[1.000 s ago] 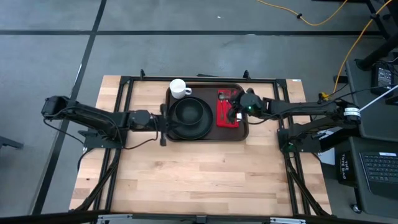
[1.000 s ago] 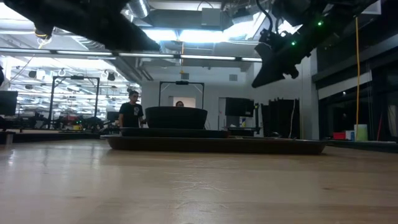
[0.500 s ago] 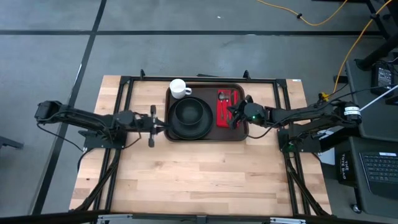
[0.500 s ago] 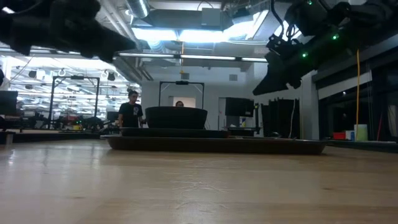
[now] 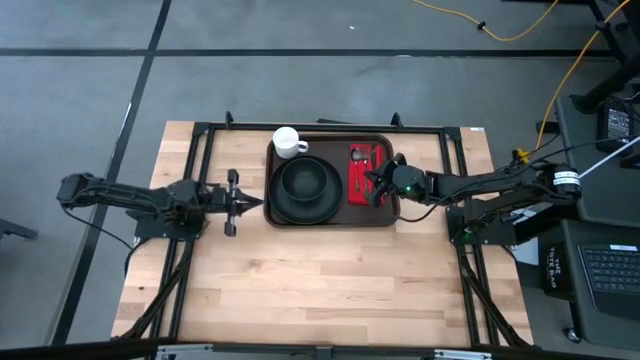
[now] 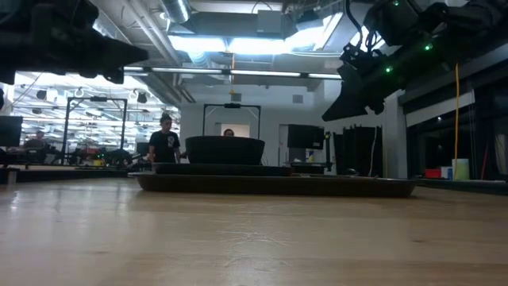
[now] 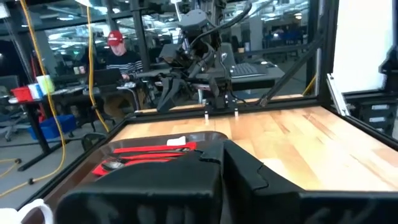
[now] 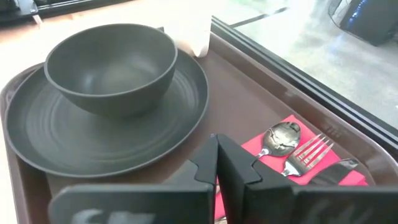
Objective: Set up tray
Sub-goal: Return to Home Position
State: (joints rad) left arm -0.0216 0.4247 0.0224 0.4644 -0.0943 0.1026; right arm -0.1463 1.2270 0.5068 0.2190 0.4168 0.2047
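The dark brown tray lies at the table's far middle, flat on the wood in the low view. On it stand a black plate with a black bowl and a white mug. A red napkin with a spoon and fork lies on it too. My left gripper hovers just left of the tray's left rim, shut, pointing at it. My right gripper is shut and raised above the napkin's near end; the low view shows it well above the tray.
Black frame rails run along the table's left, right and far sides. Bare wood fills the near half. The left wrist view looks over the tray at the right arm. A person stands in the room beyond.
My left gripper has drawn back from the tray's left rim toward the table's left edge. My right gripper shifted a little toward the near edge over the napkin, then stayed. The tray and what it carries have kept their places.
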